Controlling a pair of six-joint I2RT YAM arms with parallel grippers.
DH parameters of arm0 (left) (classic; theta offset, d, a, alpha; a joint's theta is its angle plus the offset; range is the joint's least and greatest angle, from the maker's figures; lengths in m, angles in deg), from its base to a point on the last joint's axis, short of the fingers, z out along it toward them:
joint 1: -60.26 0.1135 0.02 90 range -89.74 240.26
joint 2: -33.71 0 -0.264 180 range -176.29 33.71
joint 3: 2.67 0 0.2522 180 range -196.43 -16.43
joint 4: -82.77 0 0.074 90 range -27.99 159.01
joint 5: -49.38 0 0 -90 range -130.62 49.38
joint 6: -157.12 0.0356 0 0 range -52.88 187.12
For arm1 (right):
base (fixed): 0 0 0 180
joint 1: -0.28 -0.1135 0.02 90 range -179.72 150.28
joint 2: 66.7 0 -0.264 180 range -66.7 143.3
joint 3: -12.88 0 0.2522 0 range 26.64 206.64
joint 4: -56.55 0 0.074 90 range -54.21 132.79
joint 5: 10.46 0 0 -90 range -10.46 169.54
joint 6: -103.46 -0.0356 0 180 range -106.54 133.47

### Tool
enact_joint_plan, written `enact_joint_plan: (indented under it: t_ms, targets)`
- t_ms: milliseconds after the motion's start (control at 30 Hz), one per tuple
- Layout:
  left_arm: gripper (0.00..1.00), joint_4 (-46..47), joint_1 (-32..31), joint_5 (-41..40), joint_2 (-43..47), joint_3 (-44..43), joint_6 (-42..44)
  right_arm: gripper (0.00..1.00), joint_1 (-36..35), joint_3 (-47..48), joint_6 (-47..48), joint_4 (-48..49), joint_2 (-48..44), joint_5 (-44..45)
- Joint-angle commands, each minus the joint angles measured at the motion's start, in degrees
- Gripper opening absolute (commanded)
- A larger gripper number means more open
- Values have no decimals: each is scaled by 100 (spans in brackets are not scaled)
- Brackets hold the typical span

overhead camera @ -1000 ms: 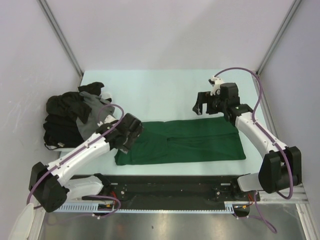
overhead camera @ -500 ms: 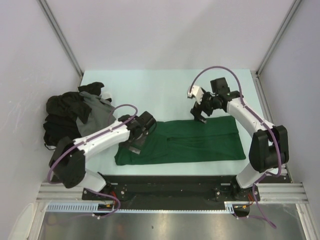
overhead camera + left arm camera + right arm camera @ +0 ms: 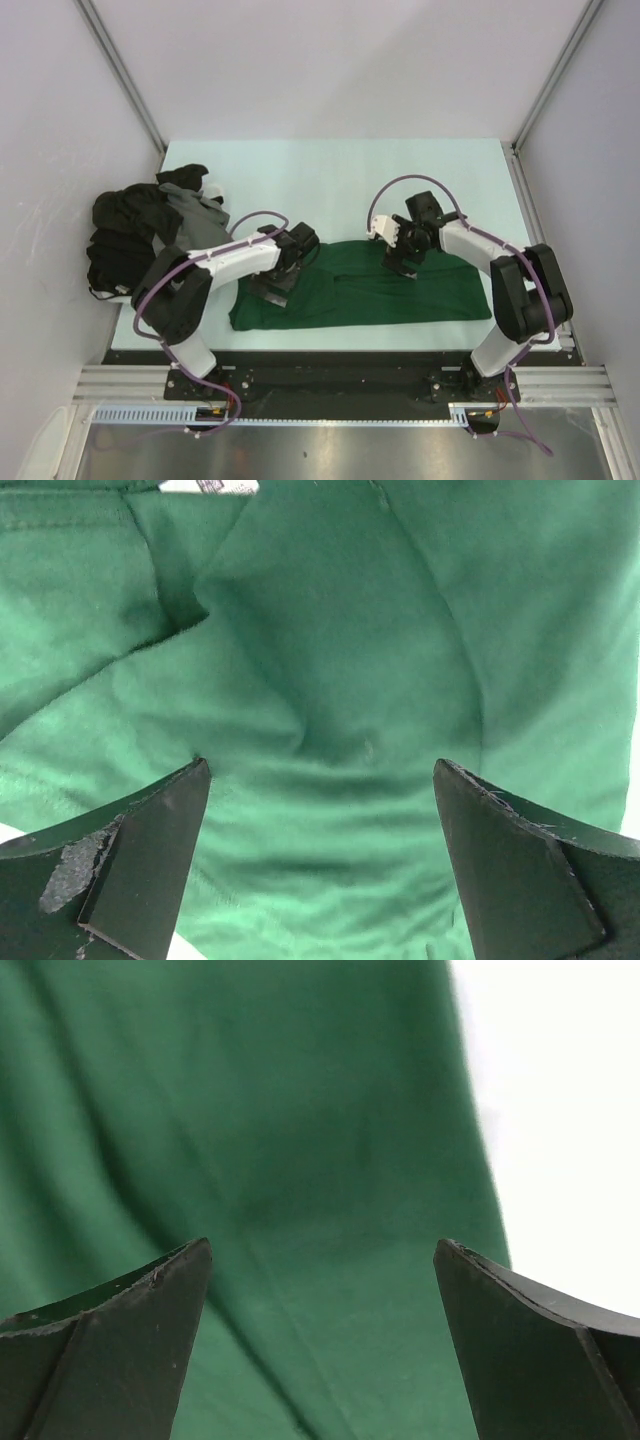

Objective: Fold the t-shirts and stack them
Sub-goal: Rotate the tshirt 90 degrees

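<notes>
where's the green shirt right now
In the top view the green shirt lies flat at the near middle of the table, right of the pile of dark shirts, under the left tool and the right tool.

The dark green cotton t-shirt (image 3: 400,295) lies folded flat in a long band across the near middle of the pale table (image 3: 330,180), with the crumpled heap of black and dark grey t-shirts (image 3: 130,235) bunched at its left edge.
</notes>
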Motion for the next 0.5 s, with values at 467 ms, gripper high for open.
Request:
enact_joint_plan:
  t_ms: [467]
  targets:
    - [100, -284, 257, 225, -1210, -488, 67, 100, -148, 73, -257, 505, -198, 486]
